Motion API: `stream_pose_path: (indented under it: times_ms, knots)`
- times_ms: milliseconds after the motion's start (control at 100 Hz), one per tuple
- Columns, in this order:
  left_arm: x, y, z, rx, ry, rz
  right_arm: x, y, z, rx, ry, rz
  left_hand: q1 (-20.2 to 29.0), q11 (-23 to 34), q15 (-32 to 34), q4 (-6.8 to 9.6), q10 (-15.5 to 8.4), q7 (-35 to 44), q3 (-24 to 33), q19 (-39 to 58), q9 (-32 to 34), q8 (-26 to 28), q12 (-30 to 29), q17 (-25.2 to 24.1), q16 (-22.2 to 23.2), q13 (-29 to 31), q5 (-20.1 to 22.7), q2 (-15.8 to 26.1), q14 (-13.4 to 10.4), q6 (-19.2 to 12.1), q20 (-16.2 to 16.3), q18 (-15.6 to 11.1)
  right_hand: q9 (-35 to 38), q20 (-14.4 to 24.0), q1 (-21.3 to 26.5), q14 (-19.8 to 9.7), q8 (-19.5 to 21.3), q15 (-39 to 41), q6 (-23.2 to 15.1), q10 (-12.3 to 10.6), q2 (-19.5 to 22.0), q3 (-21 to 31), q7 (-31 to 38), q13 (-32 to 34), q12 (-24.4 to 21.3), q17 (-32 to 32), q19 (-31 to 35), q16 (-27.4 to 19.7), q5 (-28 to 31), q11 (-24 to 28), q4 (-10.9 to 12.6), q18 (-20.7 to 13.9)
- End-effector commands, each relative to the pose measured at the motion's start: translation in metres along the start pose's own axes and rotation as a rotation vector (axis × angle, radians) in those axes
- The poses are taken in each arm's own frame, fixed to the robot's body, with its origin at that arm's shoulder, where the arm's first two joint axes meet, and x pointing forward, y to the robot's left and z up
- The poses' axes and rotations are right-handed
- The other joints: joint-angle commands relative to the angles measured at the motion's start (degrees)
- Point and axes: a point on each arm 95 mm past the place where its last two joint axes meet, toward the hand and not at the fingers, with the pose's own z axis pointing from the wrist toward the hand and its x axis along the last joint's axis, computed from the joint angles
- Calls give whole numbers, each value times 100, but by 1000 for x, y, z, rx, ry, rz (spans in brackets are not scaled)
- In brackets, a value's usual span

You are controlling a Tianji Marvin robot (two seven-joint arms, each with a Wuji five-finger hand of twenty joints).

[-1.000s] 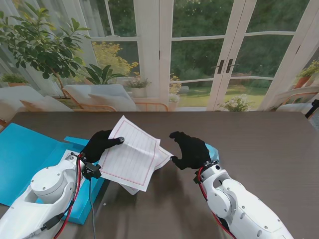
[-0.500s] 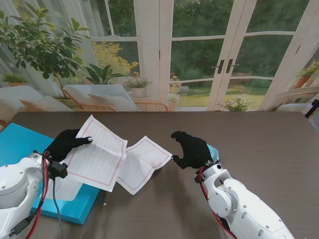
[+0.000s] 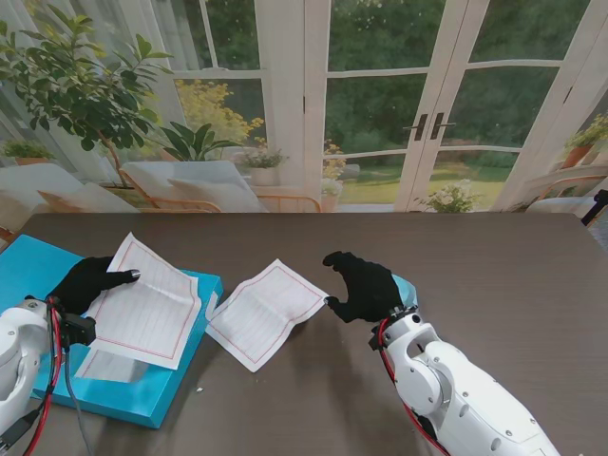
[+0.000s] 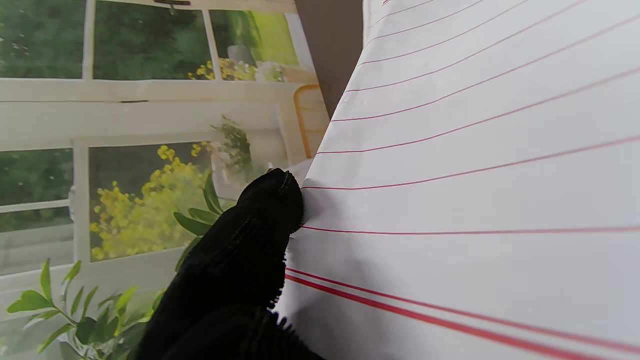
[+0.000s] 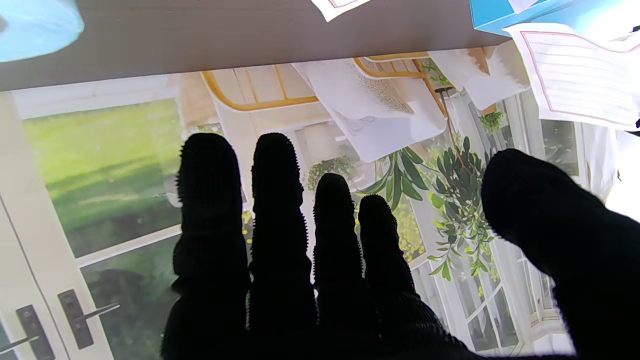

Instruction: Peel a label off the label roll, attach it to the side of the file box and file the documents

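- Left robot hand [image 3: 85,282]: black glove, fingers pinching the edge of a ruled sheet [image 3: 144,304]. In the left wrist view one fingertip [image 4: 272,200] presses flat on the white paper [image 4: 475,175] with its red lines.
- That ruled sheet hangs tilted over the blue file box [image 3: 180,361], which lies flat by the tabletop's left edge. A second white paper [image 3: 109,366] lies on the box under the held sheet; what it is cannot be told.
- Second ruled sheet [image 3: 264,311]: flat on the dark tabletop [image 3: 494,275], near the middle, just beside the box's right corner and touching neither robot hand as far as can be seen.
- Right robot hand [image 3: 361,287]: fingers spread and curled a little, holding nothing, raised just right of the loose sheet. The right wrist view shows four fingers [image 5: 277,200] side by side and the thumb [image 5: 540,210] apart, with nothing between them.
- A light blue round object [image 3: 405,285] peeks out behind the right robot hand, on the tabletop; in the right wrist view it is a blurred blue shape [image 5: 37,27] at the corner. Likely the label roll, but too hidden to confirm.
- A white label can be made out on the side of the file box from these views.
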Motion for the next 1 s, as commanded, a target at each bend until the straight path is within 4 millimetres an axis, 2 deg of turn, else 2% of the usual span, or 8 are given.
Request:
stream_pose_path:
  times_ms: [0,170,250,990]
  knots:
    - [-7,-5,-2,-1,-29,10,4,-3,0,14,3,12,425,18,112,-80,-224,240,-36,-12,49,15,135,-95,110,-29,-172,-5,14,240,148,44,23,39,-281,80,-48,-285,-164,101,215,-146,-101,-129,-109,-2150,-171,-152,77,-166,-9,98]
    - [-16,-9,-3,27,-76,41,5,-4,0,19,-10,65,441,23,140,-70,-222,251,-75,1,31,25,165,-128,120,-63,-181,1,23,235,181,28,129,-216,-500,172,-66,-1350,-709,189,768,-506,-317,-478,-434,-2383,-678,-698,562,-1009,63,116]
    - [-20,-11,-2,43,-95,53,6,-3,-1,28,-8,69,455,22,147,-63,-207,245,-81,0,20,23,177,-156,122,-87,-189,11,37,245,192,27,153,-256,-553,166,-79,-1495,-779,172,911,-602,-393,-534,-512,-2428,-749,-773,691,-1209,84,117]
    - [-46,-17,1,73,-280,244,6,-5,-4,45,-7,82,458,27,208,-50,-226,295,-173,55,-41,62,239,-217,110,-166,-257,54,16,203,273,-28,273,-253,-546,134,-42,-1316,-591,85,1015,-606,-389,-393,-434,-2432,-715,-668,683,-1090,115,114]
